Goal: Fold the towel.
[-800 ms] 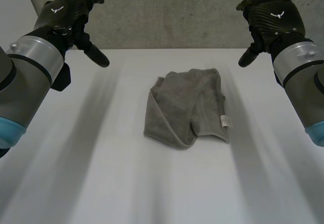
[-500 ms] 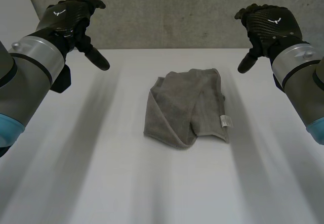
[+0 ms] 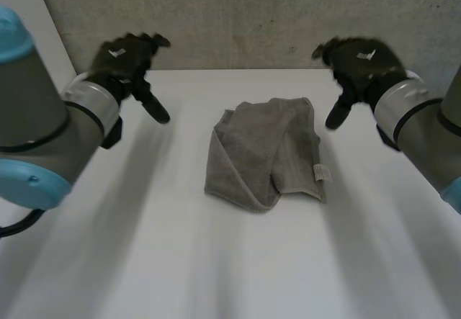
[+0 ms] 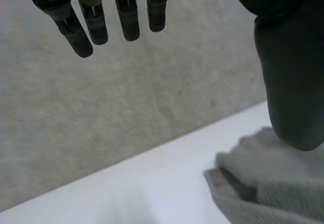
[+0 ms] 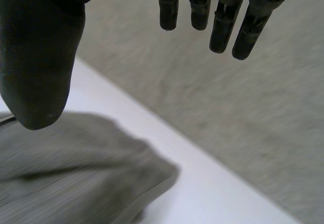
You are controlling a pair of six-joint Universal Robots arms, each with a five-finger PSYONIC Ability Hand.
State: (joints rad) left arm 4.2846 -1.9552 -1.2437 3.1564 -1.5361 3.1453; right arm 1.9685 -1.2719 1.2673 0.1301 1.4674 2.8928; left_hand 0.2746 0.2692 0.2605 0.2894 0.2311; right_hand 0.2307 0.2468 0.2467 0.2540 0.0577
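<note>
The left arm (image 3: 43,132) reaches in over the left side of the white table (image 3: 144,261), and the right arm (image 3: 425,128) over its right side. Between them, about the middle of the table and somewhat toward its far edge, lies the grey towel (image 3: 263,153). It is bunched and loosely folded over itself, with a small white label (image 3: 319,173) at its near right corner. Farther on, the left hand (image 3: 124,56) hovers above the table off the towel's far left, apart from the cloth, its fingers (image 4: 96,24) straight and spread, the thumb held wide, grasping nothing. The right hand (image 3: 360,63) hovers likewise off the towel's far right corner, its fingers (image 5: 223,29) apart and empty. Beyond the table's far edge rises a grey concrete wall (image 3: 238,16).
</note>
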